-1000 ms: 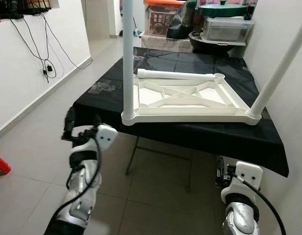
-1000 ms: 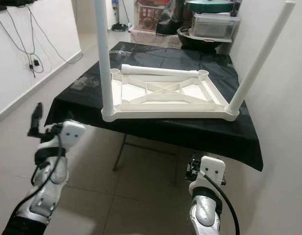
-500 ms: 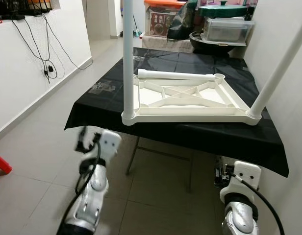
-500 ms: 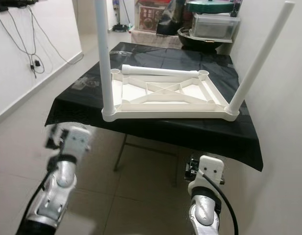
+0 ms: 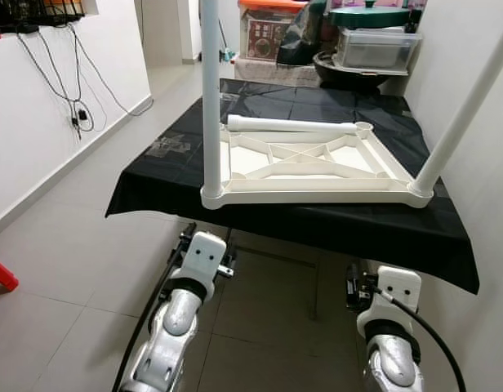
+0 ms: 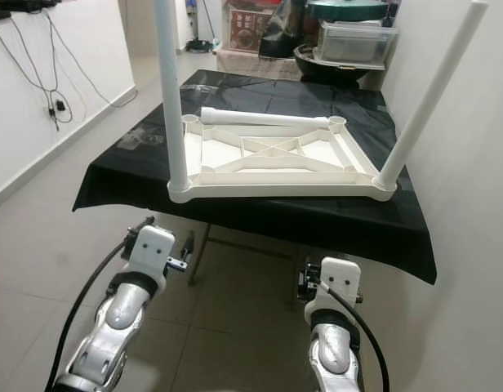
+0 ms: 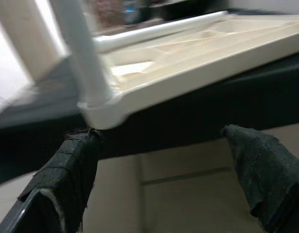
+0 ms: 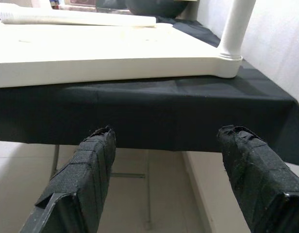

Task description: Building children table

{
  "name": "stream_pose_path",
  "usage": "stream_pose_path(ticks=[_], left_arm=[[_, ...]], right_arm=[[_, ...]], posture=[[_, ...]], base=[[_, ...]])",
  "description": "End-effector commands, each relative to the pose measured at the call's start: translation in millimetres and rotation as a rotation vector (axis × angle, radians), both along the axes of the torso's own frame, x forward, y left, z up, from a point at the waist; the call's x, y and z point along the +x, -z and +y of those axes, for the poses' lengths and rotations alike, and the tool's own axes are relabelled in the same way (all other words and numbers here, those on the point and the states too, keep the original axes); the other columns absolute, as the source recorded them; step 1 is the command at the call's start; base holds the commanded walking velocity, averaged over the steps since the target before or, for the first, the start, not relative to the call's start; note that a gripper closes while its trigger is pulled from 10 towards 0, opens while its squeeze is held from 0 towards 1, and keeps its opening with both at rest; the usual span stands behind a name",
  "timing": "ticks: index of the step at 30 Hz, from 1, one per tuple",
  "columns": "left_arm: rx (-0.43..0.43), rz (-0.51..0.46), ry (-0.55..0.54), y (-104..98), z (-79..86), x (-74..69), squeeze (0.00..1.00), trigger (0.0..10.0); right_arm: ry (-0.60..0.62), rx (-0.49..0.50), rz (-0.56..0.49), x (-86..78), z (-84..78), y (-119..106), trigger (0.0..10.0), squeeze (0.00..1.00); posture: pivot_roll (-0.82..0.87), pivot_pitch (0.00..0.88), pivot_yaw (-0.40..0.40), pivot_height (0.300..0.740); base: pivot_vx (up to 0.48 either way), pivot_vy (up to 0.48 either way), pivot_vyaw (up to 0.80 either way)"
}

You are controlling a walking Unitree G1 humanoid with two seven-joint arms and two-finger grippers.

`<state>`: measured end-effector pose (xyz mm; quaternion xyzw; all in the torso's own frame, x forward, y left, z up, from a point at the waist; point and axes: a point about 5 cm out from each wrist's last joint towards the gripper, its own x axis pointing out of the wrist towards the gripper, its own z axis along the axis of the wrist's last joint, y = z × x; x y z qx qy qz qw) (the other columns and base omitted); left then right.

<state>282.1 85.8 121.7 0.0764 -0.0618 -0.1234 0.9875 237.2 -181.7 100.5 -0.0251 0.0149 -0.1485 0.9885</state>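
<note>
A white children's table frame (image 5: pixel 317 175) lies upside down on a table under a black cloth (image 5: pixel 317 222). Two white legs stand upright in its near corners, one on the left (image 5: pixel 211 98) and one on the right (image 5: pixel 464 106). A third, loose leg (image 5: pixel 292 125) lies across the frame's far side. My left gripper (image 7: pixel 161 138) is open, low in front of the cloth's edge, below the left upright leg. My right gripper (image 8: pixel 168 133) is open too, below the cloth's edge near the right corner (image 8: pixel 227 65). Neither touches anything.
Storage boxes (image 5: pixel 374 49) and a dark pot (image 5: pixel 349 69) crowd the far end. A white wall (image 5: pixel 480 188) runs close along the right. Cables (image 5: pixel 76 106) hang on the left wall, with tiled floor (image 5: pixel 64 237) below. A red object (image 5: pixel 0 273) sits on the floor at the left.
My left arm has swung in from the left and now points under the cloth's front edge. The right arm has shifted only slightly. The frame and legs have not moved.
</note>
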Motion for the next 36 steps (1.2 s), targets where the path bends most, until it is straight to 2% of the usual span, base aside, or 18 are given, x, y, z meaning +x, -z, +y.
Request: stream_pose_path(ticks=[1,6,11,16,19,22,24,25,26,31,36], left_arm=[[-0.027,0.006,0.029,0.4,-1.4,-1.5,0.0,10.0],[-0.092,0.065,0.063,5.7,-0.7,1.6,0.0,10.0],[-0.108,0.071,0.083,6.9,-1.1,2.4,0.0,10.0],[-0.062,0.089,0.08,10.2,-2.6,4.9,0.0,10.0],[-0.076,0.111,0.067,11.3,-1.9,6.5,0.0,10.0],[-0.071,0.117,0.039,11.5,0.5,7.7,0.0,10.0],[-0.107,0.128,-0.134,12.2,20.0,11.2,0.0,10.0],[-0.107,0.128,-0.134,12.2,20.0,11.2,0.0,10.0],[-0.125,0.144,-0.198,14.2,28.5,11.1,0.0,10.0],[-0.153,0.165,-0.229,16.6,32.7,8.4,0.0,10.0],[-0.156,0.168,-0.213,16.8,30.6,8.2,0.0,10.0]], right_arm=[[-0.01,-0.009,-0.028,-0.8,1.6,-4.6,10.0,0.0],[-0.012,-0.006,-0.038,-1.1,2.1,-5.9,10.0,0.0],[-0.017,-0.011,-0.038,-1.5,2.4,-6.4,10.0,0.0],[-0.029,-0.011,-0.046,-1.1,5.6,-9.3,10.0,0.0],[-0.032,-0.009,-0.051,-0.6,8.2,-11.5,10.0,0.0],[-0.025,-0.015,-0.056,-0.7,8.3,-12.5,10.0,0.0],[0.025,-0.029,-0.06,-3.1,4.2,-13.0,10.0,0.0],[0.025,-0.029,-0.06,-3.1,4.2,-13.0,10.0,0.0],[0.044,-0.026,-0.057,-4.8,2.3,-12.5,10.0,0.0],[0.057,-0.018,-0.052,-8.2,-0.6,-12.6,10.0,0.0],[0.045,-0.014,-0.045,-7.7,0.9,-12.0,10.0,0.0]], posture=[[0.05,0.0,-0.044,0.74],[0.05,0.0,-0.042,0.74],[0.05,0.0,-0.037,0.74],[0.05,0.0,-0.031,0.74],[0.06,0.0,-0.026,0.74],[0.06,0.0,-0.026,0.74],[0.07,0.0,-0.027,0.74],[0.07,0.0,-0.027,0.74],[0.06,0.0,-0.026,0.74],[0.05,0.0,-0.04,0.74],[0.05,0.0,-0.04,0.74]], base=[[0.0,0.0,0.0],[0.0,0.0,-0.09],[0.0,0.0,-0.66],[0.0,0.0,-0.8],[0.0,0.0,-0.8],[0.0,0.0,-0.8],[0.0,0.0,-0.8],[0.0,0.0,-0.8],[0.0,0.0,-0.8],[0.0,0.0,-0.72],[0.0,0.0,0.0]])
